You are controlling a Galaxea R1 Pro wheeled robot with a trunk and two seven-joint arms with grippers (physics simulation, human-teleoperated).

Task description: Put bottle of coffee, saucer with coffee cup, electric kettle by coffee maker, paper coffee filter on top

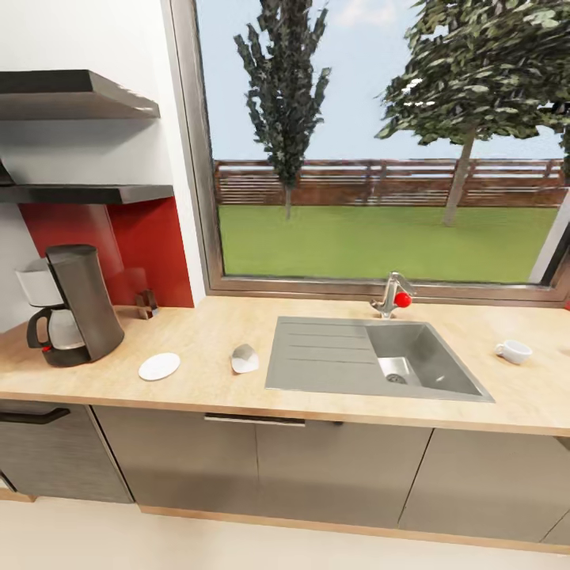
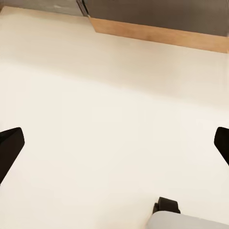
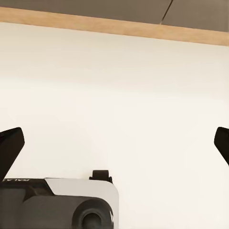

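The coffee maker [image 1: 75, 305] stands at the left end of the kitchen countertop [image 1: 206, 336], its carafe facing left. Right of it lie the saucer [image 1: 159, 366] and then the paper coffee filter [image 1: 245, 359], close to the sink. Far to the right, beyond the sink, the coffee cup [image 1: 514, 351] rests on the worktop. The bottle of coffee and the electric kettle are out of view. My left gripper [image 2: 114, 143] and right gripper [image 3: 114, 143] both hang open over pale floor, well below the counter, holding nothing.
A grey steel sink [image 1: 372, 356] with a red-knobbed faucet [image 1: 392, 294] sits mid-counter under a large window. Two dark shelves [image 1: 87, 192] hang at upper left above a red backsplash, where a small dark object [image 1: 146, 303] stands. The cabinet plinth [image 3: 114, 26] runs ahead.
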